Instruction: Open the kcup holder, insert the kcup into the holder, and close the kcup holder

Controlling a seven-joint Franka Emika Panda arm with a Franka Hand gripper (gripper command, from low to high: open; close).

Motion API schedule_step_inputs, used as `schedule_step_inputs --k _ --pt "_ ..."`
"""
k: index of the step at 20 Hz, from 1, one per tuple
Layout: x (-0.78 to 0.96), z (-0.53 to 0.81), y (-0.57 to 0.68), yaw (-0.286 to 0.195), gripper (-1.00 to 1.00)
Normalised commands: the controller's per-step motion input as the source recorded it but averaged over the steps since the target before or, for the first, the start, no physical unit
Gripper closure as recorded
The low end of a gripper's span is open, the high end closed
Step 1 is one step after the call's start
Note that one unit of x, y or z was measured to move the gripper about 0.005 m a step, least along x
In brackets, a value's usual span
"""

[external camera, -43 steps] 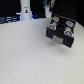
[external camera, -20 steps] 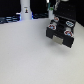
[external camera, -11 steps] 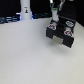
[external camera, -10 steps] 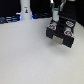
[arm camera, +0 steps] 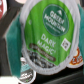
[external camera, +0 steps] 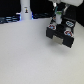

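where the pale worktop (external camera: pixel 30 55) fills most of the exterior view, it appears as a smooth, matte, off-white surface with faint blotchy shading and nothing lying on its near and middle parts. behind it the room is dark, with a thin bluish band running along the far edge of the surface. a tall white post (external camera: pixel 24 8) stands at that far edge, toward the exterior view's left. the black drawer unit (external camera: pixel 61 34) sits on the surface toward the exterior view's right, set at an angle, with small pale handles on its front and round pale-rimmed pods (external camera: pixel 68 33) resting on its top. the arm reaches down from the upper edge of the view to just above the unit; the fingers (external camera: pixel 58 16) hang over its far corner, and a spot of green shows between them. in the wrist view the pod cup (arm camera: pixel 48 33) fills the picture, its bright green foil lid facing the camera with white lettering and a dark label band. the black unit lies behind it, with dark-topped pods (arm camera: pixel 23 63) visible beside the lid. the fingers themselves show in this view as teal pads at the left and right, closed against the sides of the cup and clasping it.
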Motion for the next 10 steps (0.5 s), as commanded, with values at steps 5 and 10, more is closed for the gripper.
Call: schedule_step_inputs --k 5,10 --pt "0.25 0.05 0.23 0.003 1.00" --pt "0.36 0.25 0.33 0.000 1.00"
